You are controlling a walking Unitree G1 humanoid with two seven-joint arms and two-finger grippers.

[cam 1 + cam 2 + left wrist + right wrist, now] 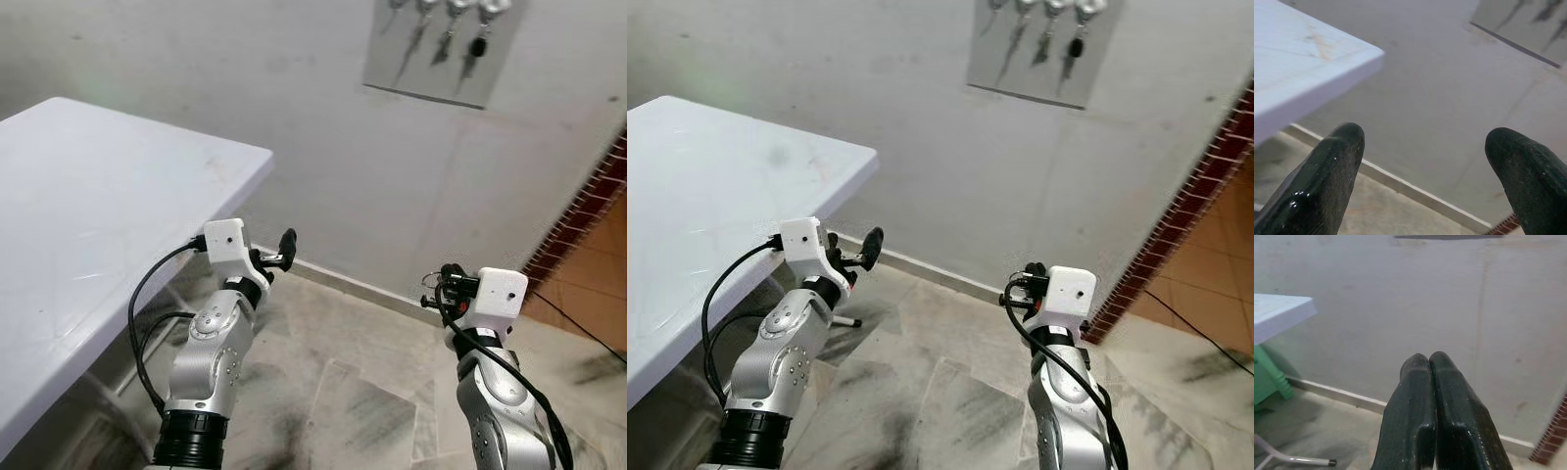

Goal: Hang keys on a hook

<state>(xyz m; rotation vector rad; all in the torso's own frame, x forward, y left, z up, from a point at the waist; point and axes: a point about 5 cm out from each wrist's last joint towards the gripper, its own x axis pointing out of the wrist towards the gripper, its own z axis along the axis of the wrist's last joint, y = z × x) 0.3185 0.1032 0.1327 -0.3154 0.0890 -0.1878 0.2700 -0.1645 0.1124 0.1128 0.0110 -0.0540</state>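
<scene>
Four sets of keys [446, 34] hang side by side on a grey hook board [436, 54] high on the wall, well above and ahead of both arms. They look like thin metal blades dangling from pale rounded tags, and one carries a dark fob. Any bunch of this kind is probably light, stiff in each piece but loose and jingly as a whole, and slick on its flat faces. The ring or tag is likely the safest place to pinch, leaving the loop free to slip over a hook.

The right hand [1432, 396] has its two fingers pressed together with nothing visible between them, pointing at the bare wall below the board. The left hand [1425, 171] is spread wide and empty, just beside the corner of the white worktop [118, 196]. Neither hand carries a key.
</scene>
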